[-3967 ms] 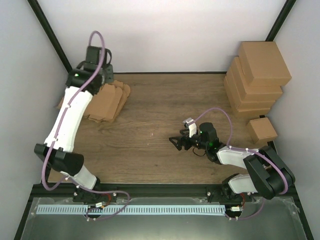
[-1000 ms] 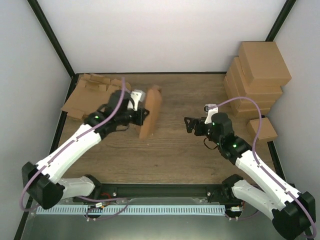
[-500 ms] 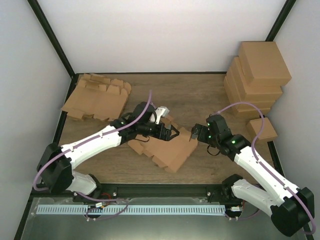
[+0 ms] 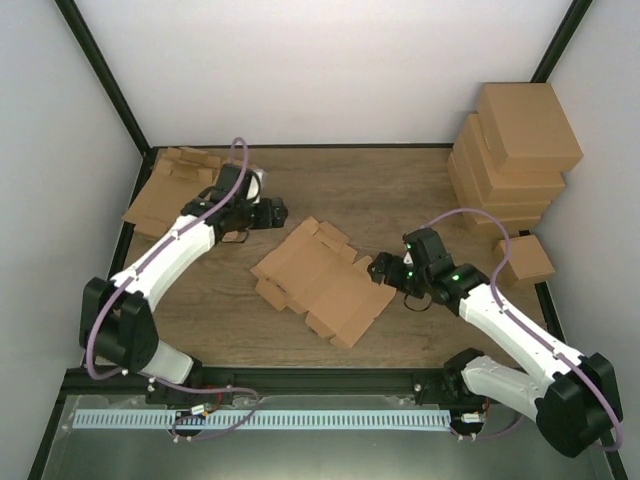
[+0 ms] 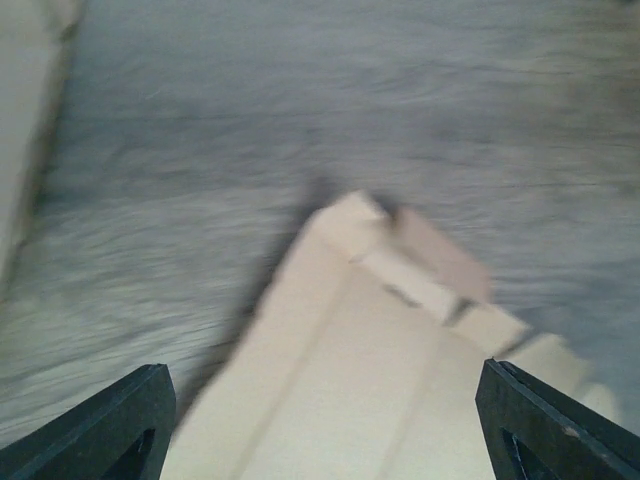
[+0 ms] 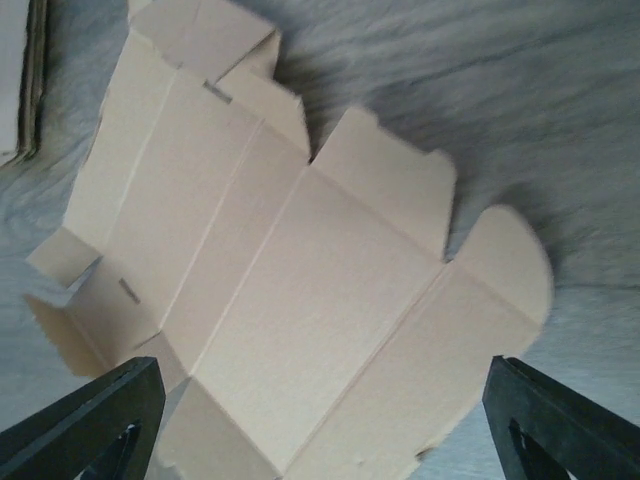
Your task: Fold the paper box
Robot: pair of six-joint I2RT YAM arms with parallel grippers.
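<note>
Unfolded tan cardboard paper box (image 4: 325,282) lies flat between our two sets of jaws, score lines showing, on the brown wooden tabletop (image 4: 400,190). Our right jaws stand wide with nothing in them, low over the box's near edge, its rounded flap (image 6: 500,270) just ahead of them. Whether a fingertip touches the card we cannot tell. Our left jaws are likewise spread wide and empty, with a notched corner (image 5: 400,250) of the box just in front of them, in a blurred view.

We judge sliding to be the main danger. Nothing pins the sheet, so a push on one flap could skate the whole box across the tabletop instead of bending it at a score line. Coming in too low, our fingertips could jam on the wood or crumple a thin tab.

Behind our left jaws lies a pile of flat tan cardboard blanks (image 4: 185,190), and a shove that way could tangle our box with them.
</note>
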